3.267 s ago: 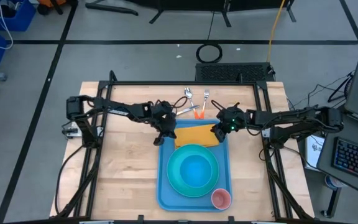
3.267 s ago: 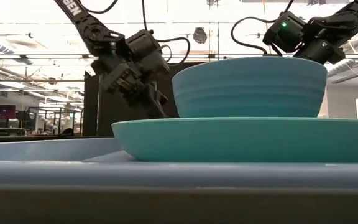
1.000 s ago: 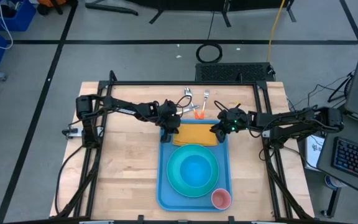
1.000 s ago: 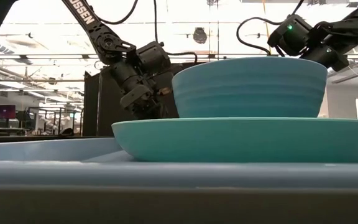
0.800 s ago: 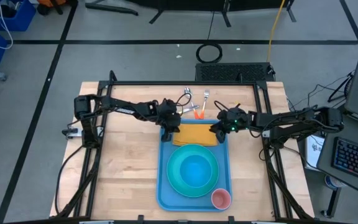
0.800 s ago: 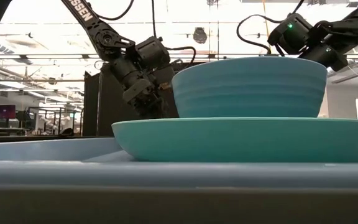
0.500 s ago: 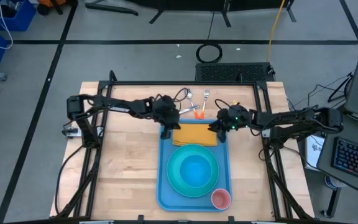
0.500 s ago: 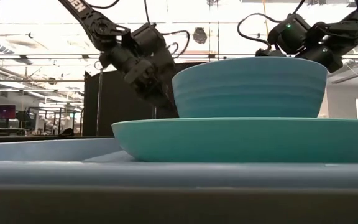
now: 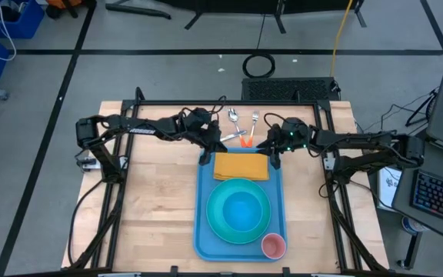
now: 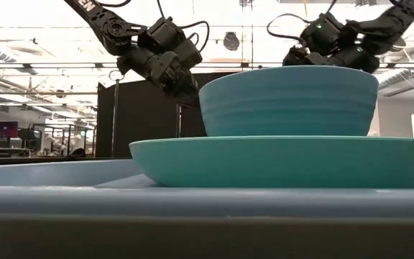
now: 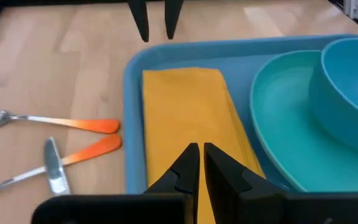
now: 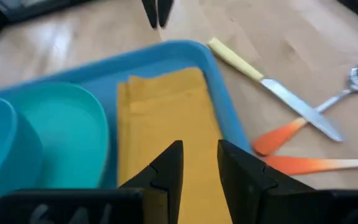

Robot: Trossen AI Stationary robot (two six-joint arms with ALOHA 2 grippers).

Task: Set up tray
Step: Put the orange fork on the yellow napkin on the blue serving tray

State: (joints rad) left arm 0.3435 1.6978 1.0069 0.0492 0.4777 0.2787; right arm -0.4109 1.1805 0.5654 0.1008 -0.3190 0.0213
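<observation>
Napkin (image 9: 241, 166) flat at tray (image 9: 203, 223) far edge; cutlery next. Left gripper (image 11: 199, 163) nearly shut, right gripper (image 12: 199, 163) narrowly apart, both empty. Better open wider, drop straight onto fork (image 11: 48, 121) handle.

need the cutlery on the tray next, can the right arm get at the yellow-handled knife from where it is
Probably yes. The right gripper hangs over the yellow napkin, jaws apart and empty, and the yellow-handled knife lies just outside the tray rim with nothing between.
</observation>
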